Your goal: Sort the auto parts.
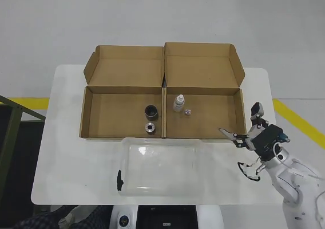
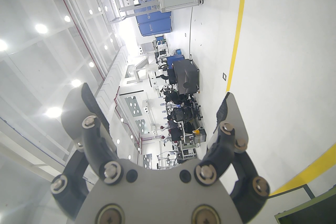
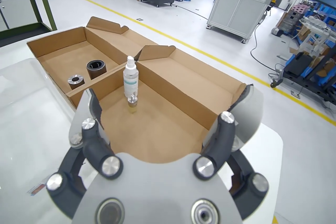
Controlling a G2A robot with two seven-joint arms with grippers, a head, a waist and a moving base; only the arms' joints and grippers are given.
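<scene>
Two open cardboard boxes sat side by side on the white table (image 1: 65, 143), lids folded back on the far side. The left box (image 1: 117, 114) held two dark metal cylinders near the shared wall. One was a taller hollow sleeve (image 3: 96, 68) with a ribbed bore. The other was a shorter ring (image 3: 76, 82) with a grey top face and a central hole, standing just nearer the front wall. Both stood upright and apart. The right box (image 1: 214, 114) held a clear spray bottle (image 3: 130, 78) with a white cap and pale label, upright near the shared wall. Just beside the bottle was a small brass-coloured fitting (image 3: 132, 104) with a silvery top, also upright. A clear plastic bin (image 1: 159, 166) lay in front of both boxes, with a small black piece (image 1: 119, 181) at its near left edge; what it was could not be told. The right gripper (image 1: 232, 149) hung over the table's right side by the right box's near right corner, fingers spread wide and holding nothing. The left gripper (image 2: 157, 93) pointed out at the hall, jaws likewise apart and holding nothing.
</scene>
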